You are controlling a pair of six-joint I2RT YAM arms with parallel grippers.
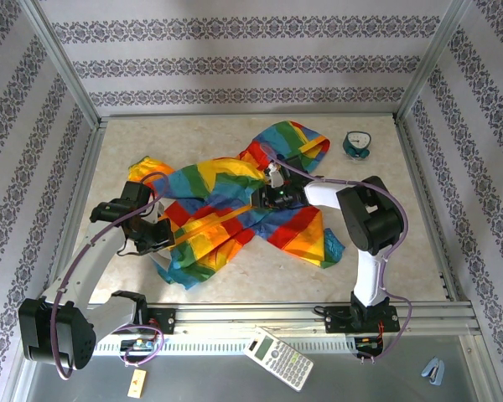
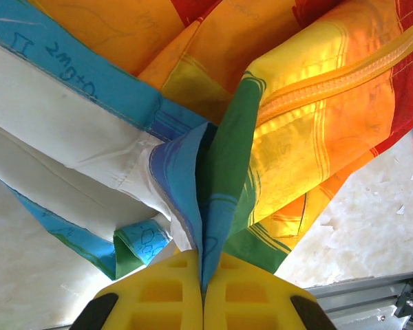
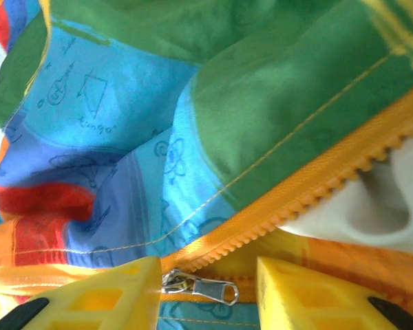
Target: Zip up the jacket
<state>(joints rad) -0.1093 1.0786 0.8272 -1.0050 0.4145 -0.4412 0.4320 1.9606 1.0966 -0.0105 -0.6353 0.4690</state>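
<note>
1. Small soft rainbow-striped fabric jacket lies crumpled across the middle of the pale stone-look table, with one end bunched toward the far right.
2. My left gripper is at the jacket's near-left hem. Its yellow fingers are pressed together on a fold of blue and green fabric, so it is clamped on the jacket.
3. The fold stands up out of the pinch, with white lining on one side and a yellow-orange panel on the other.
4. My right gripper is over the jacket's middle, at the front opening. Its yellow fingers stand apart.
5. Small silver metal zipper pull lies flat between those fingers. One end is just beside one finger and there is a clear gap to the other, so it is not pinched.
6. Orange zipper teeth run away from the pull. The two sides are parted there and white lining shows in the gap.
7. A small teal ring-shaped object sits far right on the table, well apart from the jacket.
</note>
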